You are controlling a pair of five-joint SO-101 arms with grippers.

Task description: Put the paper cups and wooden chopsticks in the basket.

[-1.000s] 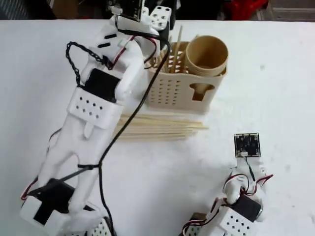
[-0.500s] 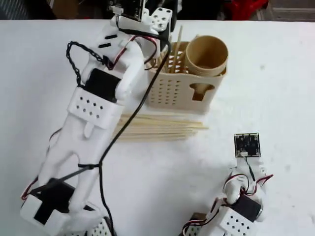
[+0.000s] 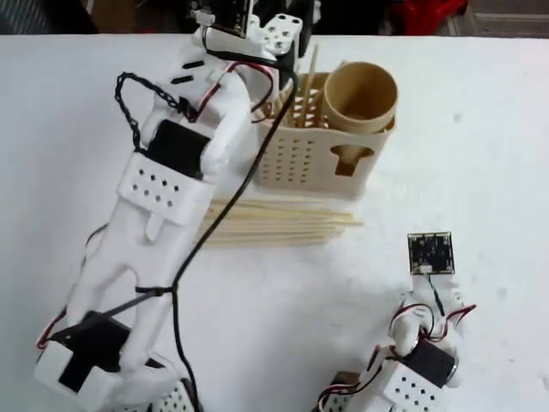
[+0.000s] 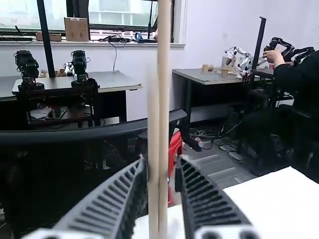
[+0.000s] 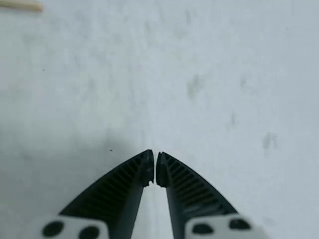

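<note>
The left gripper [image 4: 160, 164] is closed down to a narrow gap and clamps two wooden chopsticks [image 4: 163, 74] between its ribbed jaws. The sticks stand upright and extend well past the fingertips. In the high view the left arm [image 3: 167, 180] stretches across the table [image 3: 480, 154] to the basket [image 3: 309, 159], so the basket lies directly beside and below this gripper. Whether the lower ends of the clamped sticks are inside the basket cannot be determined. A paper cup [image 3: 360, 90] stands upright in the basket compartment farther from the left gripper. Upright chopsticks [image 3: 310, 69] occupy the compartment nearer to it, between the gripper and the cup. A loose bundle of chopsticks [image 3: 283, 225] lies flat on the table just outside the basket wall, on the side facing the arm bases; part of the bundle runs under the left arm. The right gripper [image 5: 153, 159] is fully closed — fingertips touching — and holds nothing. It points down at bare table surface. One chopstick end [image 5: 20, 5] lies well ahead of its fingertips and apart from them. The right arm [image 3: 425, 343] is folded near its base, well apart from the basket, the cup and the left gripper, with the bundle's nearest tips between it and the basket.
</note>
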